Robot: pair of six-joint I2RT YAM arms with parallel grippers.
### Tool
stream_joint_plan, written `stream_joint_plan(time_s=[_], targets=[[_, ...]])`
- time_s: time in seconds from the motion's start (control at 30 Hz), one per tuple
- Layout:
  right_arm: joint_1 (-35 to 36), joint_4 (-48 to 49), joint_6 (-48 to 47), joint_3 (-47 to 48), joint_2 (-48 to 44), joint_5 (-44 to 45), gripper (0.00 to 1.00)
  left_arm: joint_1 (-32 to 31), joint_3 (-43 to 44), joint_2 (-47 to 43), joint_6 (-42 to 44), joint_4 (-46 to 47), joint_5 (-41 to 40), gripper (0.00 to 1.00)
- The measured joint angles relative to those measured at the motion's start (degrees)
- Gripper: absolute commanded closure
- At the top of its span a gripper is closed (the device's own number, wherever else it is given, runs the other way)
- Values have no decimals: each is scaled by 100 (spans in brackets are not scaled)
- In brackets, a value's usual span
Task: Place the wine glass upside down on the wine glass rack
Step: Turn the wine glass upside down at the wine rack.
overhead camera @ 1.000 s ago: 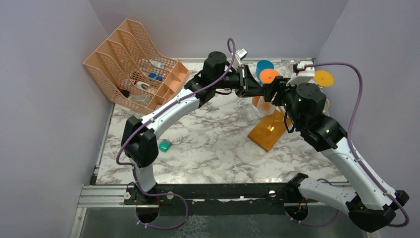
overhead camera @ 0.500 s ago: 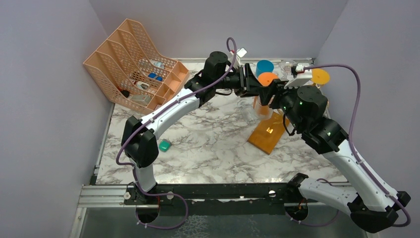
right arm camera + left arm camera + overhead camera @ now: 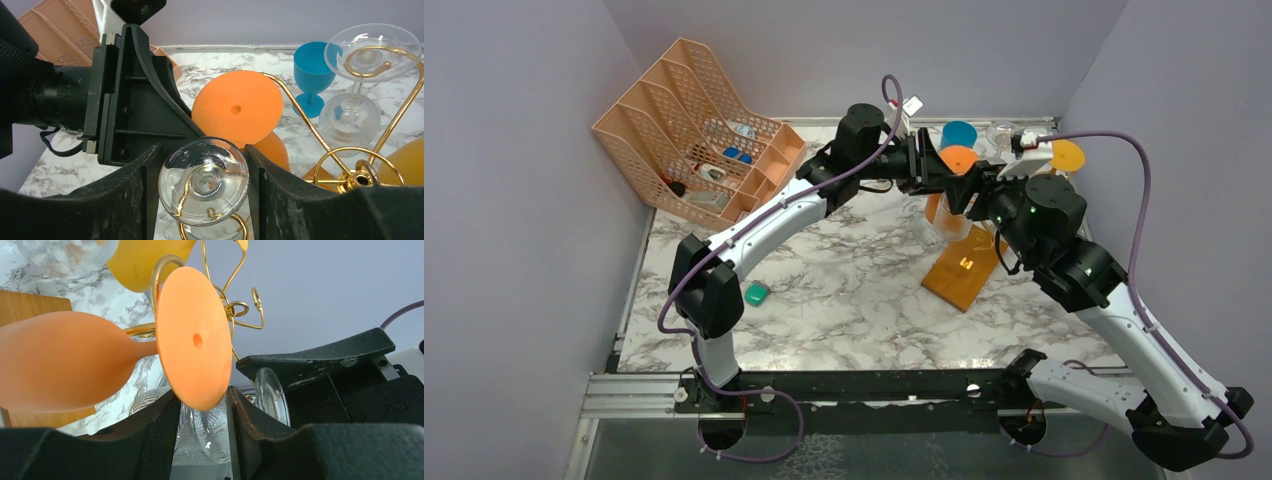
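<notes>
The clear wine glass (image 3: 202, 180) hangs upside down with its round foot on top. My right gripper (image 3: 200, 185) is shut on that foot, one finger at each edge. A gold spiral arm shows through the foot. The glass's bowl (image 3: 951, 225) hangs over the wooden base (image 3: 964, 272) of the wine glass rack (image 3: 364, 176). My left gripper (image 3: 202, 420) is at the rack from the left. Its jaws stand apart around the lower edge of an orange glass's foot (image 3: 192, 340), with the clear bowl showing beyond them. In the top view the two grippers, left (image 3: 939, 170) and right (image 3: 982, 190), nearly meet.
The orange glass (image 3: 959, 158), a yellow glass (image 3: 1069, 155) and another clear glass (image 3: 370, 45) hang on the rack. A blue glass (image 3: 312, 67) stands behind it. A peach mesh organiser (image 3: 694, 130) is at the back left. A small teal object (image 3: 757, 293) lies on the marble.
The rack's base and the orange glass have shifted slightly left. My right gripper has moved a little down and left with the clear glass. The left gripper has barely moved.
</notes>
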Motion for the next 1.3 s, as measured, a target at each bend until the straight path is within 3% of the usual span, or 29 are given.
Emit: stream_joint_plan(time_s=[0.27, 0.37, 0.67, 0.9, 1.3], targets=[[0, 74, -192, -66, -153, -361, 99, -20, 0, 0, 109, -24, 35, 46], [4, 87, -162, -116, -251, -363, 99, 46, -2, 0, 55, 22, 153, 51], [131, -258, -232, -208, -243, -761, 99, 186, -203, -330, -181, 208, 192, 41], [118, -240, -354, -249, -306, -955, 99, 195, -350, -1062, -256, 584, 203, 41], [118, -229, -605, -278, -339, -1102, 99, 201, -396, -1113, -173, 468, 186, 42]])
